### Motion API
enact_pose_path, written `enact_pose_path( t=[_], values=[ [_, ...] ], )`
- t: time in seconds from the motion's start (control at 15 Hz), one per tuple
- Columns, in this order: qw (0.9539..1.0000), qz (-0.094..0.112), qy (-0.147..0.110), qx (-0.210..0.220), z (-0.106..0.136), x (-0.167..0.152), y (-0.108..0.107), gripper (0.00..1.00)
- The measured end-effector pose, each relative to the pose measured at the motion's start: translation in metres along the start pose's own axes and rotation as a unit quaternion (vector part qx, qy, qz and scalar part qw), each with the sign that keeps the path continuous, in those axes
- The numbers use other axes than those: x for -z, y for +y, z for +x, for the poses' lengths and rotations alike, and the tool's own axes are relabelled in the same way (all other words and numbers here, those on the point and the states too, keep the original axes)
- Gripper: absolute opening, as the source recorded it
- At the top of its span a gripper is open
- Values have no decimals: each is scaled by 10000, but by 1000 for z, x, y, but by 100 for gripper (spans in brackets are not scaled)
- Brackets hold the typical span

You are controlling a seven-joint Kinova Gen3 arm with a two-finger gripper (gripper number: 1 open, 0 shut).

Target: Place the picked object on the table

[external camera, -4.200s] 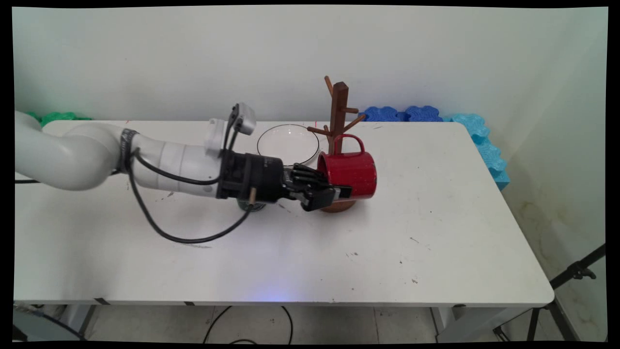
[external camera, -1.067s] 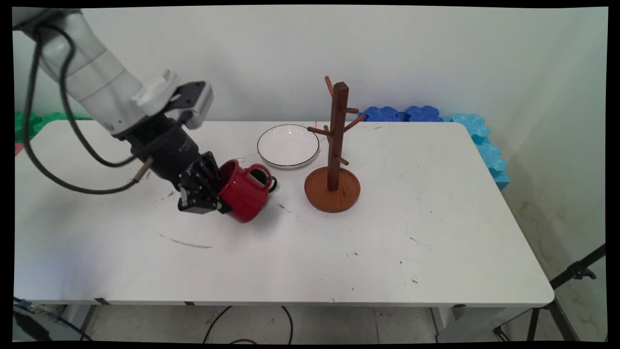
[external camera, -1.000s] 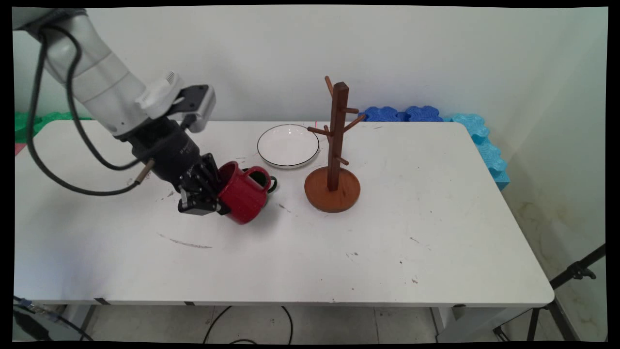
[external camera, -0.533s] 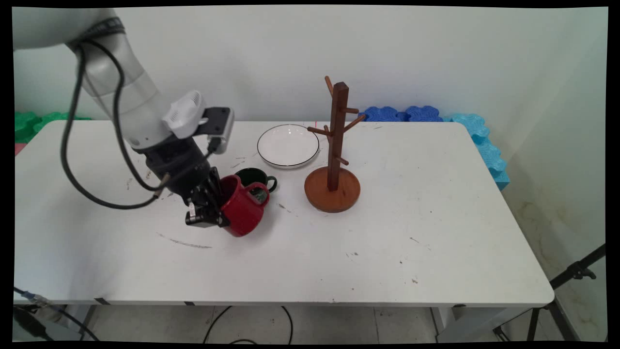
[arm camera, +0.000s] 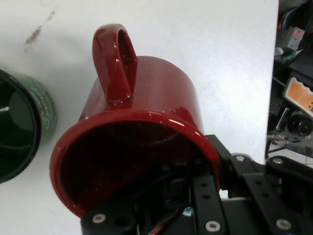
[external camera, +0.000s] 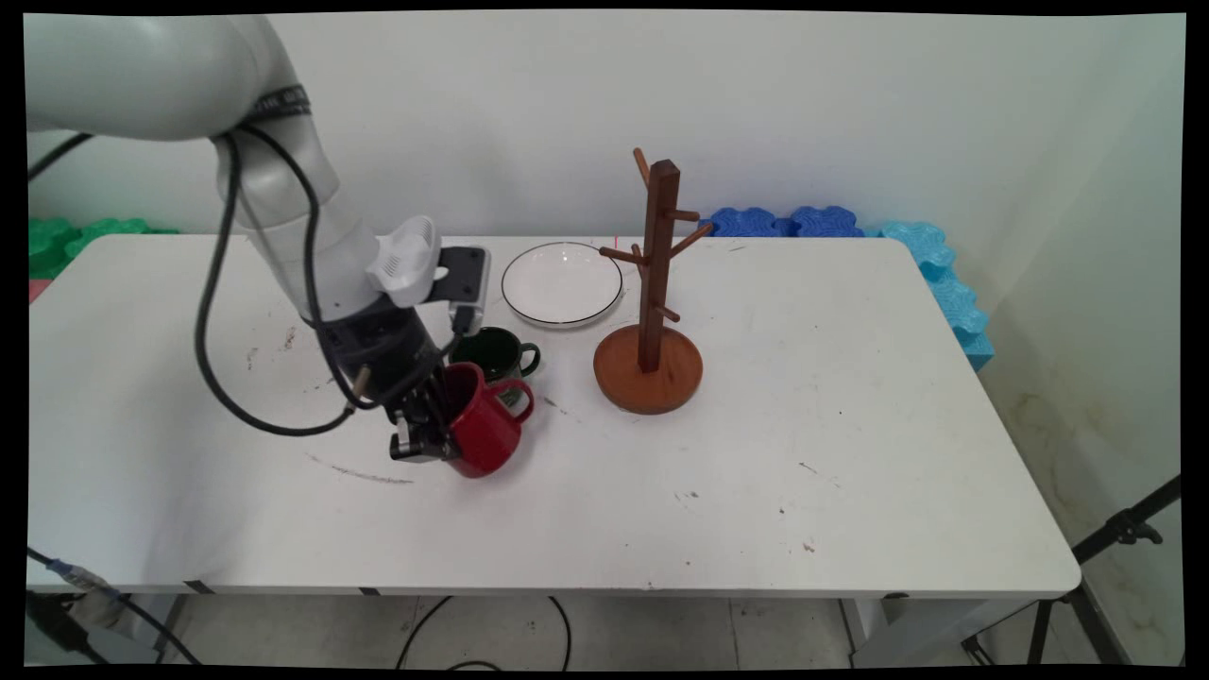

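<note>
Fingers [arm camera: 208,200] of the black gripper [external camera: 422,436] are clamped on the rim wall of the red mug [external camera: 484,430] — one finger goes down inside the mug's mouth, the other presses the outside of its wall, as the hand view shows with the dark interior right above the linkage. Held this way, the red mug [arm camera: 142,122] is tilted, its mouth turned up and toward the arm, its handle pointing to the picture's right in the main view; its bottom edge is at or just above the white table [external camera: 756,453], and I cannot tell whether it touches. Just behind the red mug stands a dark green mug [external camera: 498,352], upright, its handle also to the right; the two are very close, and whether they touch is not clear. In the hand view the green mug [arm camera: 19,127] sits at the left edge, apart from the red one by a thin strip of table.

Farther back lies a white plate [external camera: 561,284] with a dark rim — flat on the table. Right of the mugs stands a brown wooden mug tree [external camera: 655,283] on a round base, its pegs bare. Blue foam pieces [external camera: 831,227] lie along the table's far right edge by the wall, and green foam pieces [external camera: 85,229] at the far left.
</note>
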Motion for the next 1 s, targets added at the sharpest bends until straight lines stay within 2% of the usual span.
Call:
enact_pose_path(
  t=[1.0],
  values=[
    [9997,104,-215,48,11,-30,-3,0]
  ],
)
